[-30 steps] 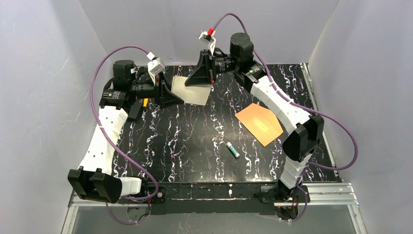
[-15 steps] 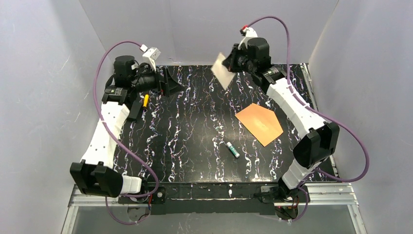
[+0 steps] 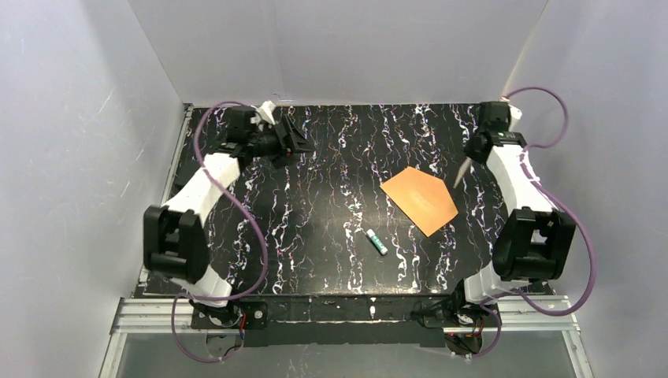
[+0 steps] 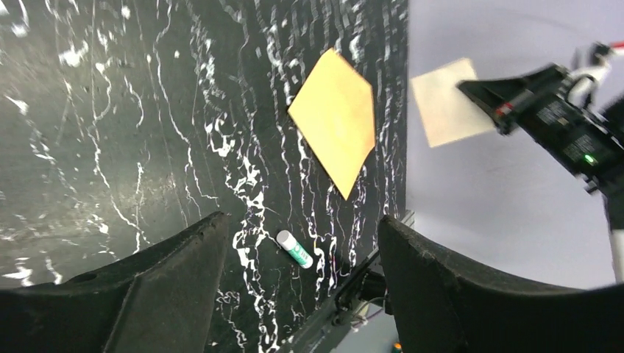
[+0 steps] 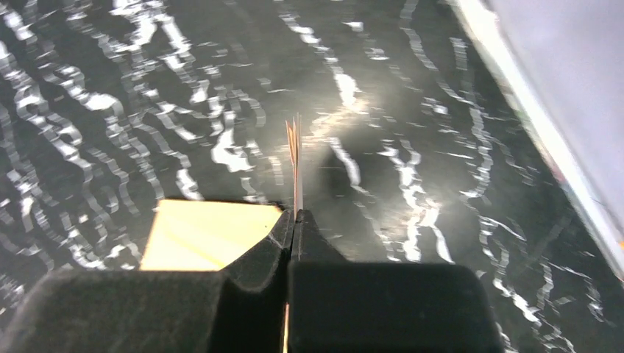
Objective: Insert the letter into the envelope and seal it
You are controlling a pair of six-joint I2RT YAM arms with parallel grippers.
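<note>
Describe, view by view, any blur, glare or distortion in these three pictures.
Top external: evenly lit, moving arms and letter blurred, envelope crisp. Left wrist: steeply tilted; right gripper and letter slightly soft. Right wrist: table streaks blurred, a pale sheen beside the edge-on letter.

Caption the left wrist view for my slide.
Open left pincer frames the envelope and a glue stick on the table, while the right pincer grips the letter beyond.
</note>
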